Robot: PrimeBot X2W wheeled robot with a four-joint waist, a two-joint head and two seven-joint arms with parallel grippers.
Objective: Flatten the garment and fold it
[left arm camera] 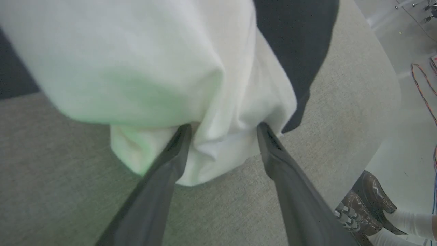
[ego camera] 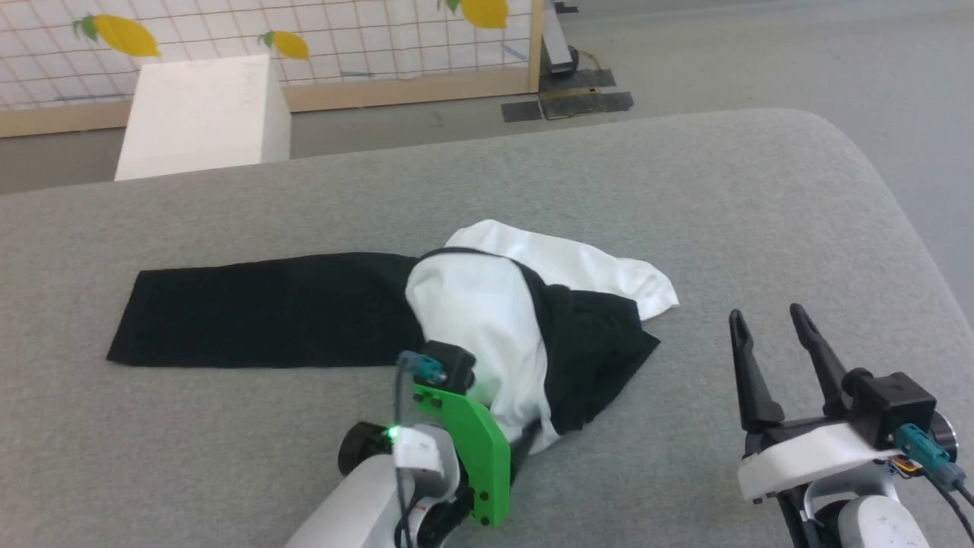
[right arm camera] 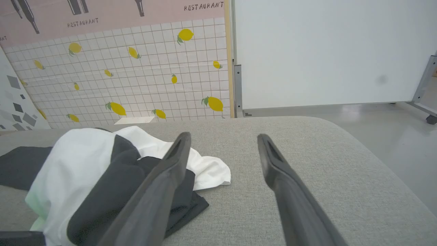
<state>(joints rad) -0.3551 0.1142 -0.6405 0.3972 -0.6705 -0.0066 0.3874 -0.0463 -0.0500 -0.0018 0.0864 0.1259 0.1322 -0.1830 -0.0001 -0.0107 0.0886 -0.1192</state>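
Observation:
The garment (ego camera: pixel 487 320) lies bunched in a heap at the middle of the grey padded table (ego camera: pixel 723 190). One black sleeve (ego camera: pixel 266 308) is spread flat toward the left, and a white fold (ego camera: pixel 601 270) pokes out at the back right. No chest print shows. My left gripper (left arm camera: pixel 223 128) is open at the heap's near edge, its fingertips (left arm camera: pixel 182 133) pressed into the white cloth (left arm camera: pixel 153 68), a bulge of fabric between them. My right gripper (ego camera: pixel 765 313) stands open over bare table, to the right of the heap, holding nothing; the right wrist view has the garment (right arm camera: pixel 88 171) left of its fingers (right arm camera: pixel 177 153).
A white box (ego camera: pixel 202 114) stands beyond the table's far edge, before a tiled wall with lemon prints (ego camera: pixel 122 34). The table's rounded corner (ego camera: pixel 837 144) is at the right. A person's brown shoes (left arm camera: pixel 362 205) and cables (left arm camera: pixel 423 89) are on the floor beside it.

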